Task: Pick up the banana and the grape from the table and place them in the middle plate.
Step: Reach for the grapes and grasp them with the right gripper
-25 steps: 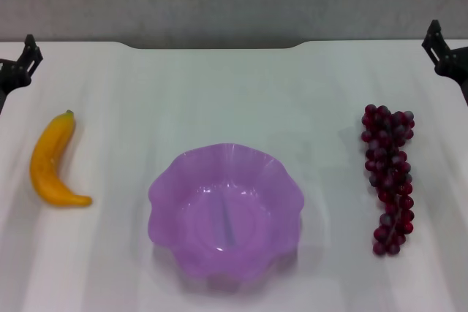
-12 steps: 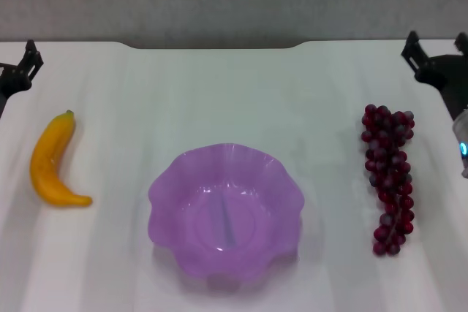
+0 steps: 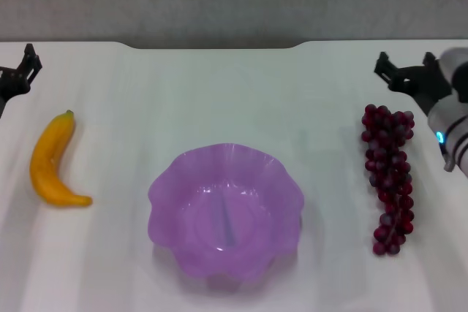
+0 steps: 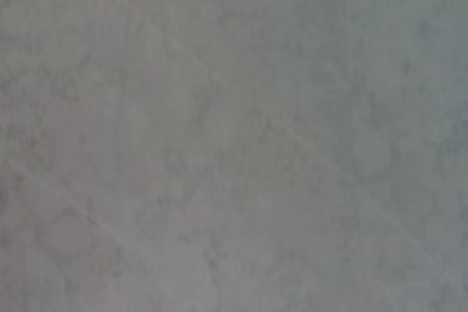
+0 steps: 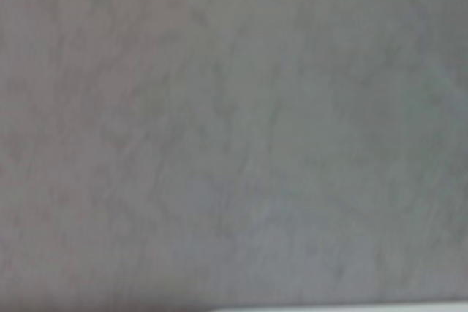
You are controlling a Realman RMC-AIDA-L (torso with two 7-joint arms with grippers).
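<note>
The banana point(image 3: 51, 161) lies on the white table point(image 3: 219, 93) at the left, its stem pointing away from me. The grape point(image 3: 389, 175) bunch lies at the right, running front to back. The middle plate point(image 3: 167, 184), a light-purple scalloped dish, sits empty at the front centre. My right gripper point(image 3: 404, 65) hangs open just behind the far end of the grape bunch. My left gripper point(image 3: 20, 71) is at the left edge, behind the banana, only partly in view. Both wrist views show only a blank grey surface.
The table's far edge point(image 3: 219, 44) meets a grey wall. White table surface lies between the dish and each fruit.
My right gripper has moved inward to the left and nearer to the far end of the grape bunch. The left gripper has barely shifted. The fruits and dish have not moved.
</note>
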